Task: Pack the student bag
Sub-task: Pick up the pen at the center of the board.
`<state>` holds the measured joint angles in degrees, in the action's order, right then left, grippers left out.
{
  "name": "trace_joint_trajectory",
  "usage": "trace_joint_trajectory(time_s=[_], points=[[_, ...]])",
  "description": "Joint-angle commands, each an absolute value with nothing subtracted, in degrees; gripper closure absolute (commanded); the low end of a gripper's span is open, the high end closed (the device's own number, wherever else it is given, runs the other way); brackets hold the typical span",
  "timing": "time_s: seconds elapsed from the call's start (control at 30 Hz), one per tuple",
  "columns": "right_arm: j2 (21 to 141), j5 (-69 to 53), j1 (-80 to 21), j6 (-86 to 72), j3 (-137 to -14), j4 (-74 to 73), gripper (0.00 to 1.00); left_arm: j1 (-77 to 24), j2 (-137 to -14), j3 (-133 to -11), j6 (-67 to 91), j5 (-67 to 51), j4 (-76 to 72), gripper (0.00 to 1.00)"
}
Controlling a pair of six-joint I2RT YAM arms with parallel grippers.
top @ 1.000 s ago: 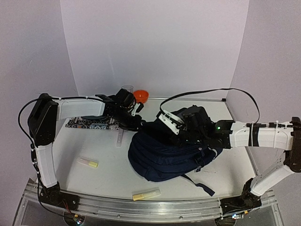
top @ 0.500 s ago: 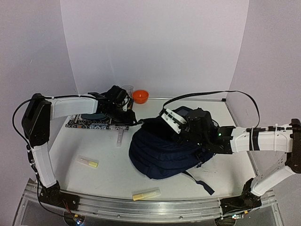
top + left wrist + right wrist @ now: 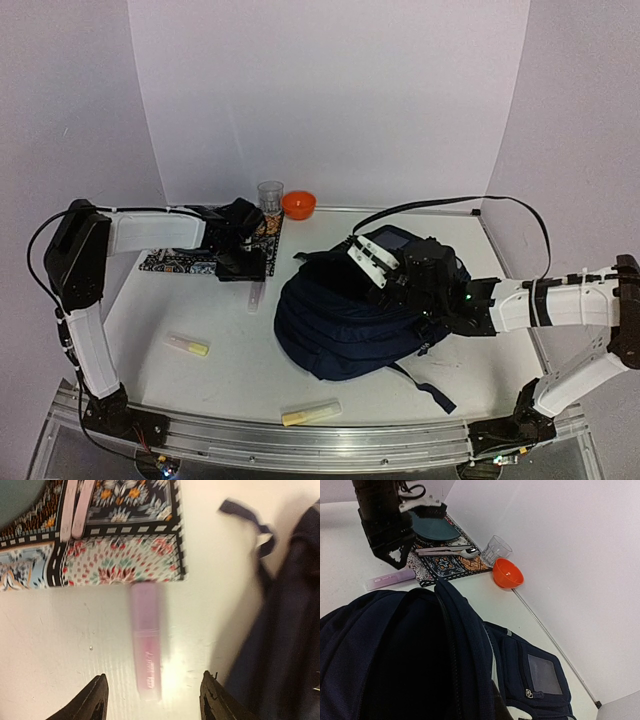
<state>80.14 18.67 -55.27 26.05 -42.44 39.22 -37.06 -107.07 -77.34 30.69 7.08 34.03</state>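
Left gripper (image 3: 153, 699) is retreating leftward off the student bag (image 3: 340, 330), jaws apart.
We are expecting a pink tube (image 3: 146, 640) pickup next; right gripper (image 3: 362, 255) closure we cannot tell.

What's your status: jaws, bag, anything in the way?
Left jaws open over pink tube. Right jaws shut on student bag rim. Nothing between tube and bag.

In the left wrist view, the pale pink plastic tube (image 3: 146, 645) was blurred; the navy-blue fabric backpack (image 3: 285, 630) ran off the right edge.
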Motion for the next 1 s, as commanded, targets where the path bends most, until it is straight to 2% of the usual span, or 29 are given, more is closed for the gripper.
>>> trace_joint_trajectory(time_s=[0.0, 0.17, 0.27, 0.43, 0.5, 0.57, 0.63, 0.8, 0.97], points=[[78.69, 16.81, -54.98, 26.32, -44.47, 49.11, 1.00, -36.78, -111.20, -78.97, 31.64, 10.56, 36.31, 0.36], [79.00, 16.29, -55.01, 25.91, -44.75, 48.50, 1.00, -36.59, -116.61, -82.64, 30.12, 11.79, 36.50, 0.38], [78.87, 16.22, -54.97, 25.75, -45.03, 48.01, 1.00, -36.48, -118.64, -84.03, 29.96, 11.10, 36.60, 0.42], [78.87, 16.33, -54.96, 25.92, -45.43, 47.57, 1.00, -36.47, -118.95, -82.85, 30.58, 9.32, 36.57, 0.63], [79.26, 16.29, -54.96, 25.93, -45.76, 47.55, 1.00, -36.48, -118.21, -81.92, 31.16, 8.62, 36.56, 0.76], [79.89, 16.27, -54.95, 25.87, -46.27, 47.55, 1.00, -36.41, -117.11, -81.22, 31.60, 7.47, 36.56, 0.85], [80.56, 16.18, -54.97, 25.74, -46.89, 47.55, 1.00, -36.31, -115.50, -80.51, 32.24, 6.29, 36.55, 0.90], [83.21, 16.41, -54.99, 25.46, -49.36, 47.07, 1.00, -35.96, -108.84, -78.79, 35.80, 4.00, 36.42, 0.94], [85.83, 16.33, -54.96, 24.23, -52.04, 47.35, 1.00, -35.95, -103.30, -77.78, 40.77, -5.79, 35.65, 0.95]])
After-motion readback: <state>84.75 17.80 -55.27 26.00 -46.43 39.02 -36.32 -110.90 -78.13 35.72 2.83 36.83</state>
